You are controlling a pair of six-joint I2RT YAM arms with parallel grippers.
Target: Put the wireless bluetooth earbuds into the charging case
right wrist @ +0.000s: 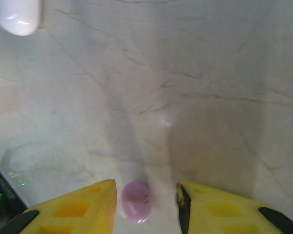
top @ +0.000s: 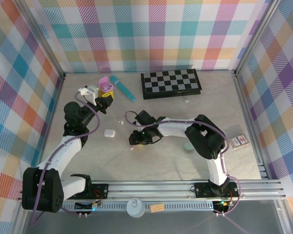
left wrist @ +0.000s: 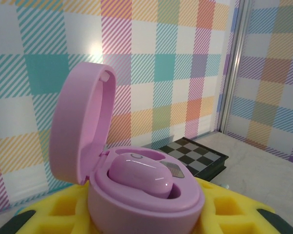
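Right gripper, jaws narrow yet unclosed, straddles pink earbud, well apart from charging case clamped by left gripper; off-centre closure may flick it away.

A black-and-white checkerboard is laid flat near the back of the marble-patterned table. A long teal stick is set at a slant just to its left. A small patterned box is placed near the right edge. The table is enclosed by plaid walls.
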